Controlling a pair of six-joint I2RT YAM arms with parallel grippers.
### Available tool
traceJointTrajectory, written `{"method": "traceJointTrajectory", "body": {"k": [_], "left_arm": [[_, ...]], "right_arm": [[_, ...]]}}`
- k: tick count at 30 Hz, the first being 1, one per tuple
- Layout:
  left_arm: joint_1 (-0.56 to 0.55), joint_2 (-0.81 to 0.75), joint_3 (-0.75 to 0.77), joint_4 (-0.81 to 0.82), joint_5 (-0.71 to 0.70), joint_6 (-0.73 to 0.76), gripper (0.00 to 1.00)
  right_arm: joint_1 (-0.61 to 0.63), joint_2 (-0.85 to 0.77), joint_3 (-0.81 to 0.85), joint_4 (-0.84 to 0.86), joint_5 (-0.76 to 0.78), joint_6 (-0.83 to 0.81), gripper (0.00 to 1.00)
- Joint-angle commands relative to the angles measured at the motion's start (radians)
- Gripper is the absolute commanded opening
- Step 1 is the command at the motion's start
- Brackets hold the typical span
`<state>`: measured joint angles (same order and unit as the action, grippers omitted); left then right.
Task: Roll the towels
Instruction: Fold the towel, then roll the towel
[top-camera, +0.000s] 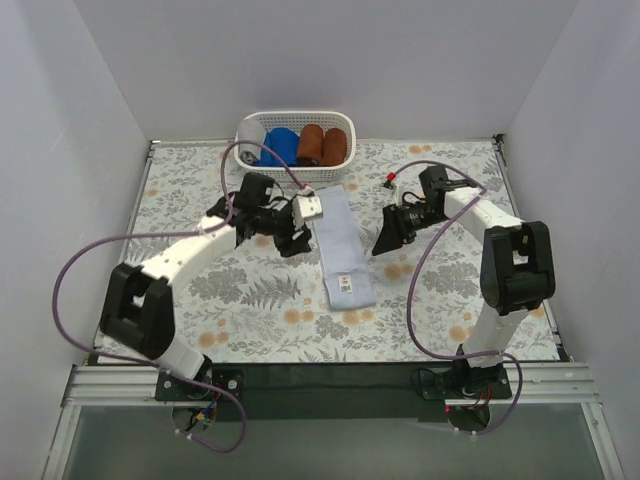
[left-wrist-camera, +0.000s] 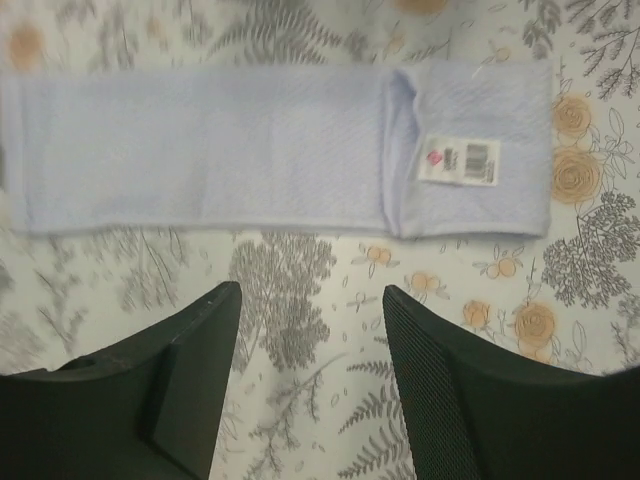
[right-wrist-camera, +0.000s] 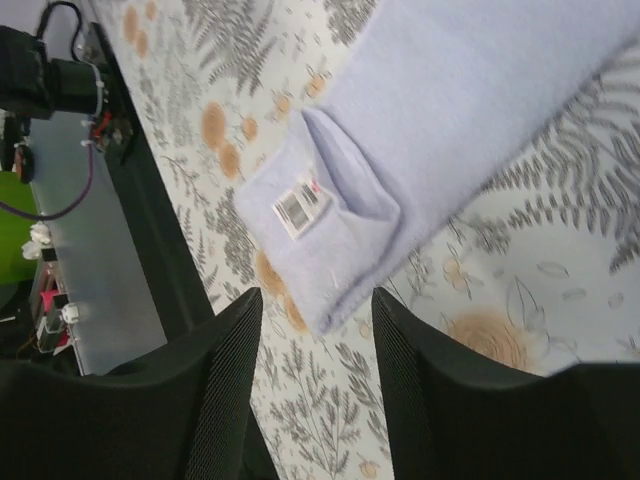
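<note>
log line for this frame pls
lavender towel: flat folded strip, unrolled | left gripper: open, empty, left of towel | right gripper: open, empty, right of towel | basket: blue rolls, brown rolls inside

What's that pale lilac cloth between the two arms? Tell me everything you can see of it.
It is a pale blue-lavender towel, soft and finely textured, folded into a long narrow strip and lying flat on the flowered tablecloth. It runs from near the white basket toward the near edge. The near end is folded over and carries a small white label with a barcode. The left gripper and right gripper sit open on either side, not touching it.
</note>
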<state>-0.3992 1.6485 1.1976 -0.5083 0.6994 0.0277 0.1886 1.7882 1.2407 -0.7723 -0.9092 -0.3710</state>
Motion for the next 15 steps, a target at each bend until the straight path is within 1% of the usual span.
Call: {"method": "traceJointTrajectory", "body": {"k": [1, 2, 3, 4, 5, 7, 8, 9, 11, 14, 15], "left_arm": [[-0.169, -0.171, -0.201, 0.174, -0.180, 0.130, 0.55], [-0.241, -0.205, -0.242, 0.206, -0.230, 0.147, 0.56], [-0.281, -0.245, -0.283, 0.233, -0.266, 0.172, 0.56], [-0.318, -0.259, -0.341, 0.272, -0.314, 0.208, 0.56], [-0.387, -0.269, -0.372, 0.295, -0.378, 0.230, 0.57], [-0.450, -0.280, -0.417, 0.358, -0.431, 0.256, 0.57], [-0.508, -0.279, -0.459, 0.384, -0.483, 0.270, 0.57], [-0.539, -0.276, -0.473, 0.433, -0.506, 0.273, 0.57], [-0.622, -0.247, -0.500, 0.464, -0.544, 0.276, 0.58], [-0.700, -0.194, -0.504, 0.502, -0.600, 0.270, 0.58], [-0.714, -0.182, -0.507, 0.545, -0.613, 0.270, 0.58]], "right_arm": [[0.060, 0.042, 0.055, 0.030, -0.108, 0.036, 0.47], [0.075, 0.054, 0.057, 0.036, -0.114, 0.046, 0.47], [0.103, 0.065, 0.055, 0.038, -0.125, 0.050, 0.47], [0.116, 0.086, 0.052, 0.042, -0.128, 0.053, 0.47], [0.130, 0.094, 0.046, 0.048, -0.129, 0.052, 0.47], [0.167, 0.114, 0.040, 0.067, -0.117, 0.058, 0.47], [0.178, 0.122, 0.039, 0.096, -0.106, 0.064, 0.47], [0.195, 0.129, 0.029, 0.109, -0.080, 0.079, 0.46], [0.201, 0.164, 0.014, 0.164, -0.056, 0.101, 0.45], [0.199, 0.212, -0.010, 0.232, 0.012, 0.139, 0.42], [0.201, 0.227, -0.012, 0.237, 0.047, 0.147, 0.39]]}}
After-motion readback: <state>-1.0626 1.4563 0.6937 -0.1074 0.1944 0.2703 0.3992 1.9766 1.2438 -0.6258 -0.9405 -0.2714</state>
